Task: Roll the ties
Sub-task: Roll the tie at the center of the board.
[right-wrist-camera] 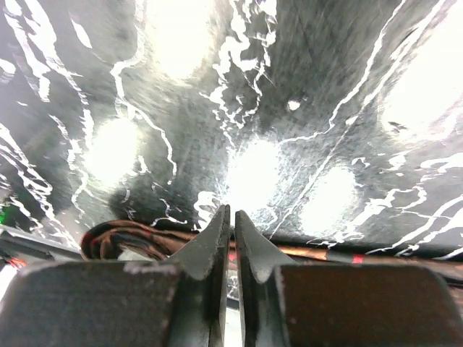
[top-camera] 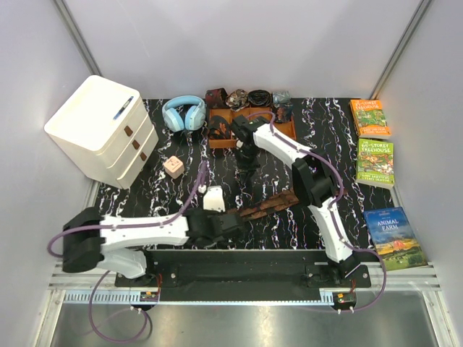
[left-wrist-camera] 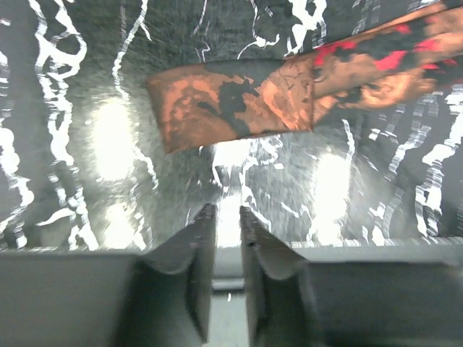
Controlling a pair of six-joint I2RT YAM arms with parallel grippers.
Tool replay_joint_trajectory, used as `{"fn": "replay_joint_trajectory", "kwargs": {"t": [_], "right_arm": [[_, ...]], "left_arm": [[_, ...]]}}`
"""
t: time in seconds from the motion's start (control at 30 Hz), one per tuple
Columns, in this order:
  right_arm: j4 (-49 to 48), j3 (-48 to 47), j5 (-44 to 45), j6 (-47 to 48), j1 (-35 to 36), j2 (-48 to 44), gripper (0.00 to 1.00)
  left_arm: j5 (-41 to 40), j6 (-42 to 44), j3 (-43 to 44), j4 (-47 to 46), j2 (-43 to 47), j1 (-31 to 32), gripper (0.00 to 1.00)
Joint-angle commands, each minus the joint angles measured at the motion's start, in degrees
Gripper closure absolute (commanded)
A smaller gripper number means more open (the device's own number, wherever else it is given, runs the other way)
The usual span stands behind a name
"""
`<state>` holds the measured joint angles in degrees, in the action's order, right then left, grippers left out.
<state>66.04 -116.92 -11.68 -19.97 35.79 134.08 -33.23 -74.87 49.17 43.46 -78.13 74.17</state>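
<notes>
Black, white-veined tabletop (top-camera: 347, 210). Wooden tray (top-camera: 221, 146), beyond the right gripper (right-wrist-camera: 232, 211), has dark rolls (top-camera: 220, 131) just behind it. Tie (left-wrist-camera: 231, 105) lies flat just ahead of the left gripper (left-wrist-camera: 228, 210), long axis crosswise to it, cut end toward its left. Left jaws stand slightly apart, empty; right jaws nearly together, empty.

The top camera looked down from the near side over the whole desk (top-camera: 340, 144). Both wrist cameras faced it closely; the left one's tie (left-wrist-camera: 231, 105) also showed from above.
</notes>
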Motion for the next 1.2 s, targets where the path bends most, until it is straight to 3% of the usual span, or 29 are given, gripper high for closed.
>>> {"fn": "replay_joint_trajectory", "kwargs": {"t": [0.0, 0.07, 0.23, 0.33, 0.6, 0.97, 1.17], "right_arm": [[1.3, -0.42, 2.02, -1.65, 0.42, -5.22, 0.88], [-1.86, 6.07, -2.78, -2.97, 0.51, -10.05, 0.88], [-21.36, 26.08, -17.04, -9.91, 1.38, -23.94, 0.89], [-29.29, 31.39, -20.92, -12.99, 3.67, -28.08, 0.89], [-35.28, 34.48, -24.26, -16.6, 7.01, -26.69, 0.91], [-36.51, 38.17, -24.09, -16.42, 7.8, -24.66, 0.93], [-36.86, 39.32, -24.18, -15.63, 7.8, -23.43, 0.93]], "left_arm": [[-2.44, 0.95, 0.06, 7.07, 13.74, -0.08, 0.62], [-2.1, 2.53, -1.26, 6.73, 18.08, -1.22, 0.52], [5.54, 10.17, -6.44, 3.48, 25.92, -11.32, 0.51], [9.58, 12.64, -8.91, -1.7, 26.27, -15.19, 0.51], [18.11, 14.31, -14.27, -13.13, 24.08, -21.17, 0.54], [20.05, 15.19, -15.15, -18.06, 18.46, -22.05, 0.56], [20.23, 15.72, -15.33, -19.91, 16.69, -22.23, 0.52]]}}
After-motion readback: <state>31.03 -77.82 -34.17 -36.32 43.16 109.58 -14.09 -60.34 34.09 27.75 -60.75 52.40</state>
